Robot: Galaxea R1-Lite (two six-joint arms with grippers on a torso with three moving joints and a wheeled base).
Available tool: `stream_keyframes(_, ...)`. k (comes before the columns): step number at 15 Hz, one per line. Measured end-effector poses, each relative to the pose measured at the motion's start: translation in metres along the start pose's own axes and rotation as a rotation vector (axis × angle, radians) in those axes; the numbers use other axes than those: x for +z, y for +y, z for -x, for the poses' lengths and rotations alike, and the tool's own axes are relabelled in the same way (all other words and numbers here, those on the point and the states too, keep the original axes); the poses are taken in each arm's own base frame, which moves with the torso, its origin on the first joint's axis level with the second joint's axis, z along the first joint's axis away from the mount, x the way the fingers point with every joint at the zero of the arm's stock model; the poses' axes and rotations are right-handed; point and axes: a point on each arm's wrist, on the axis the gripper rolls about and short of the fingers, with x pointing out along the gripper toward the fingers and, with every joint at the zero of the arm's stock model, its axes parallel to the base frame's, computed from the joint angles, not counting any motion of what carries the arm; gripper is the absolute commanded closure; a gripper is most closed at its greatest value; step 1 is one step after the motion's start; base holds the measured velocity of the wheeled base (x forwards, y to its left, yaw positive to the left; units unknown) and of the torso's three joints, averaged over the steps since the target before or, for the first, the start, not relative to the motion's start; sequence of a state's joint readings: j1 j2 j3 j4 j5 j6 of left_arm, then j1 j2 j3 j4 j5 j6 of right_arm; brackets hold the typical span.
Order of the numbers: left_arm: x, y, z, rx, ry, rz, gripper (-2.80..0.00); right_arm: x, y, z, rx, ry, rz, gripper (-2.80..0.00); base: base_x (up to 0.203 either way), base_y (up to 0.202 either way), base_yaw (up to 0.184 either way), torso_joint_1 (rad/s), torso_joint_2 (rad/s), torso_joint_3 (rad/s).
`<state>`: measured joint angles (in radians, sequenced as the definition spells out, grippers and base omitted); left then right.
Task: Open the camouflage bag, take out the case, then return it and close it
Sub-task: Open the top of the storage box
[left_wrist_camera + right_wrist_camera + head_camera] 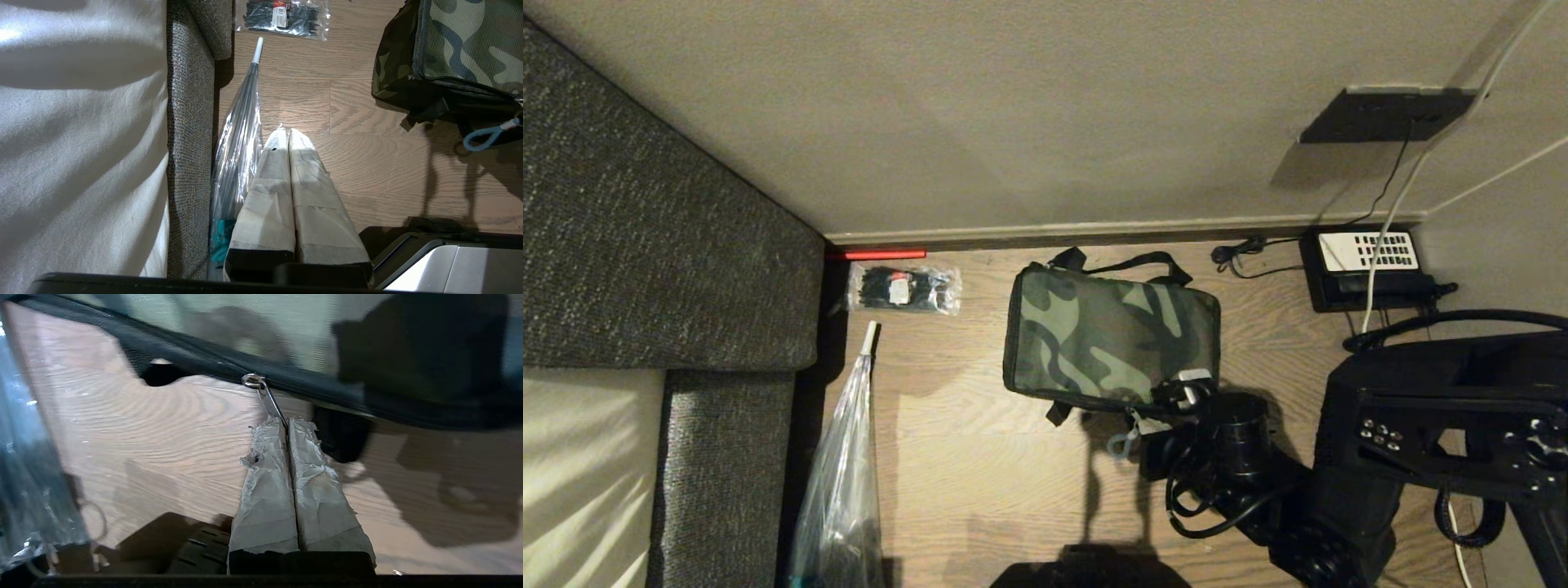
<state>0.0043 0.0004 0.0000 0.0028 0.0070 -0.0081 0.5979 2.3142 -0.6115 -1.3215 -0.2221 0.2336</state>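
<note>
No text can be read anywhere: the red-and-white label on the packet of cable ties (904, 288) and the telephone's white keypad (1369, 250) are illegible.

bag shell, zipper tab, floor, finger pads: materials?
Camouflage bag: woven fabric, matte, by its soft sagging edges. Zipper tab: shiny metal, pinched by the right gripper. Floor: wood or wood-look laminate, grain and plank seams. Fingers: wrapped in pale tape, fraying at the tips.
</note>
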Motion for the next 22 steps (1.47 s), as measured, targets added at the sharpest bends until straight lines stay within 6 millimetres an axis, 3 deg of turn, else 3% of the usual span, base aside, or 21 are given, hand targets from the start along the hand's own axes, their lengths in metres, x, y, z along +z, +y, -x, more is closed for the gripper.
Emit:
stream_keyframes(7, 0.000, 0.000, 0.000, 0.000, 0.000, 0.000, 0.00, 0.003, -0.031, 0.014, -0.056, 0.033, -0.003, 0.00, 0.000, 0.000, 0.000, 0.000, 0.00, 0.000)
stream_keyframes(22, 0.000, 0.000, 0.000, 0.000, 0.000, -0.001, 0.00, 0.011, -0.073, 0.037, -0.139, 0.055, -0.009, 0.00, 0.000, 0.000, 0.000, 0.000, 0.00, 0.000)
